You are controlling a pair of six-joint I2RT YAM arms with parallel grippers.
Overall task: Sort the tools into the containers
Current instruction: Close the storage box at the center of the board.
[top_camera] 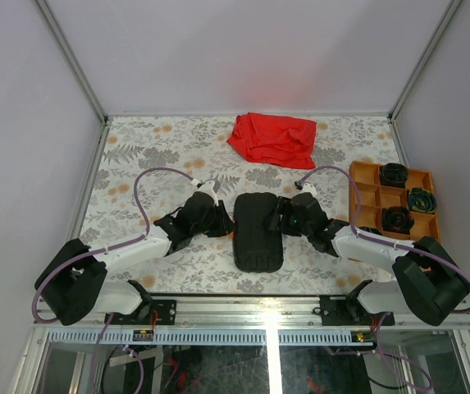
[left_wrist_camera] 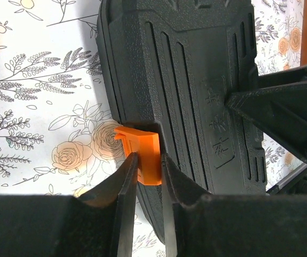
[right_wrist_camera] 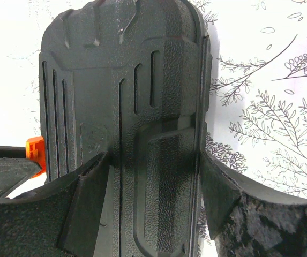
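The black case (top_camera: 257,230) lies closed on the flowered table between my two arms. Its orange latch (left_wrist_camera: 145,147) sticks out of the left side, and my left gripper (left_wrist_camera: 149,158) is shut on it, one finger on each face. From the other side, my right gripper (right_wrist_camera: 153,160) is shut across the case's (right_wrist_camera: 126,80) handle edge, its fingers pressed on both sides. The latch (right_wrist_camera: 35,150) also peeks out at the left of the right wrist view. The orange tray (top_camera: 364,197) stands at the right. No tools show in any view.
A red cloth (top_camera: 272,138) lies crumpled at the back centre. Three dark round items (top_camera: 394,174) sit in the tray's compartments. Grey walls close the table in on the left, back and right.
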